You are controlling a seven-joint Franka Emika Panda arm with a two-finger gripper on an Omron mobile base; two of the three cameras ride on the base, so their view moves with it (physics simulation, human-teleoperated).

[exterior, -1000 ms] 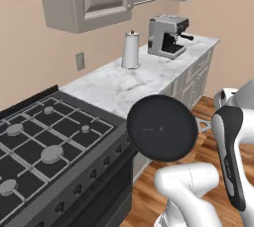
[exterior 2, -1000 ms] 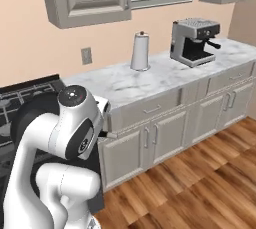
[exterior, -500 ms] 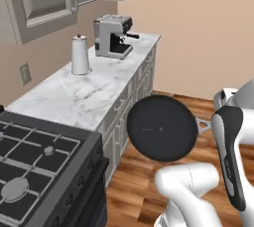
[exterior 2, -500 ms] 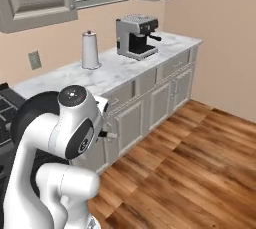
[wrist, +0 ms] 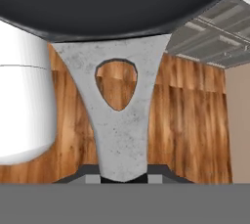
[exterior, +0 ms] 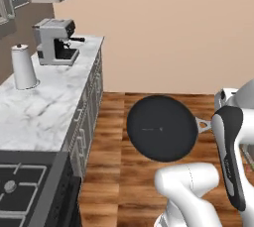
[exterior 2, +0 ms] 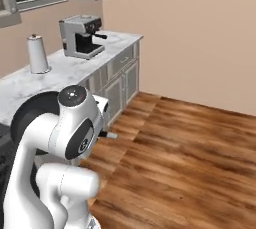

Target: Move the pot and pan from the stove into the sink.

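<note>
Both fingers (wrist: pixel 124 178) tight on pan (exterior: pixel 160 128) handle

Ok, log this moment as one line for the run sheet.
gripper: shut on pan handle | pan: held in air above wood floor | stove: lower left corner | base: beside marble counter

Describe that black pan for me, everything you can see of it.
The pan is round, shallow and matte black, with a speckled grey handle that has a teardrop hole. It hangs in the air above the wooden floor, clear of the counter. The gripper is shut on the handle's end.
</note>
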